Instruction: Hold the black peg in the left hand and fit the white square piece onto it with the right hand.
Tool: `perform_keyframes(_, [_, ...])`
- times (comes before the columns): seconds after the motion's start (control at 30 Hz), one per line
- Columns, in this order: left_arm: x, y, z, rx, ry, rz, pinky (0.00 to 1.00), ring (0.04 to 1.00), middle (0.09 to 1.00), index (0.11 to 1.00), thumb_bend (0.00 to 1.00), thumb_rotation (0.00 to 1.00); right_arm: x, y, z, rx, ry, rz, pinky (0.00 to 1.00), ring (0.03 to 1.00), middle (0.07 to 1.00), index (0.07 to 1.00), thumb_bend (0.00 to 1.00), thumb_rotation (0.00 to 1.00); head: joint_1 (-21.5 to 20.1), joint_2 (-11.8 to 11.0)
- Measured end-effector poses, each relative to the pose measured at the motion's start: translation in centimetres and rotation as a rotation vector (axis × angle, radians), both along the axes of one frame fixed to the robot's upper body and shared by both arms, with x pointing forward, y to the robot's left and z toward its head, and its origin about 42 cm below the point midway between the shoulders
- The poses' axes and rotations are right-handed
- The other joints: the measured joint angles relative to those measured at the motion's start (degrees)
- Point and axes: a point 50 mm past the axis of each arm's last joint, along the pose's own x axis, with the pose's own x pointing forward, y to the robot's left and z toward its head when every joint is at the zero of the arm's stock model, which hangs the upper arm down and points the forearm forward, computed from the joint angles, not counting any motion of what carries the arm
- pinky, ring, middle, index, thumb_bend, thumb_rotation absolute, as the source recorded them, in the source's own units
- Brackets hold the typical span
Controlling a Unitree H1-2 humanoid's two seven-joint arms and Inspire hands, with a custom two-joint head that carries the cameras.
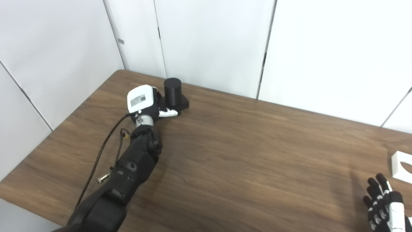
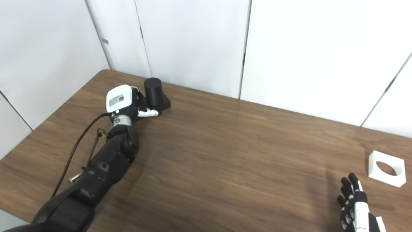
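Note:
The black peg [image 1: 173, 91], an upright cylinder on a square black base, stands on the table near the far left wall. My left hand [image 1: 145, 102] is right beside it on its left. The white thumb [image 1: 168, 112] lies along the front of the base, and the fingers are hidden behind the hand's back. The white square piece [image 2: 386, 168], with a round hole in it, lies flat at the right side of the table. My right hand [image 2: 355, 207] is open and empty, fingers spread, just in front and to the left of the piece and apart from it.
The brown wooden table [image 1: 244, 154] runs up to white wall panels [image 1: 212, 42] at the back and left. The peg stands close to the back edge. A black cable [image 1: 103, 151] hangs along my left forearm.

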Motion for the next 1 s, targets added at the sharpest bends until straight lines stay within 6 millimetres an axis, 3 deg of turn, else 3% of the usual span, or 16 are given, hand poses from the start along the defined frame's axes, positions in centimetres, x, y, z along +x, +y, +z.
perform_keyframes(0.23, [-0.4, -0.3, 0.1, -0.075, 0.008, -0.024, 0.79, 0.808, 0.733, 0.481, 0.52, 0.05, 0.0, 0.0, 0.0, -0.008, 0.001, 0.000, 1.00, 1.000, 0.970, 0.981, 0.57, 1.00, -0.6, 0.2])
perform_keyframes(0.37, [-1.8, -0.6, 0.2, -0.145, 0.004, -0.074, 0.74, 0.806, 0.723, 0.480, 0.51, 0.05, 0.0, 0.1, 0.0, -0.010, 0.004, 0.000, 1.00, 1.000, 0.962, 0.976, 0.56, 1.00, -2.1, 1.1])
perform_keyframes(0.5, [-4.6, -1.9, 1.4, -0.191, -0.035, -0.150, 0.68, 0.776, 0.703, 0.480, 0.51, 0.05, 0.0, 0.2, 0.0, -0.019, 0.006, -0.001, 1.00, 1.000, 0.960, 0.976, 0.55, 1.00, -2.9, 1.7])
perform_keyframes(0.83, [-13.5, -5.6, 5.0, -0.241, -0.097, -0.332, 0.71, 0.794, 0.738, 0.483, 0.51, 0.06, -0.1, 0.6, 0.8, -0.035, -0.015, 0.001, 1.00, 1.000, 0.955, 0.977, 0.47, 1.00, -5.5, 3.7])
perform_keyframes(1.0, [-18.0, -9.1, 3.9, -0.240, -0.074, -0.447, 0.73, 0.800, 0.743, 0.483, 0.51, 0.05, -0.2, 0.9, 1.8, -0.045, -0.036, 0.006, 1.00, 1.000, 0.957, 0.981, 0.42, 1.00, -9.3, 6.2])
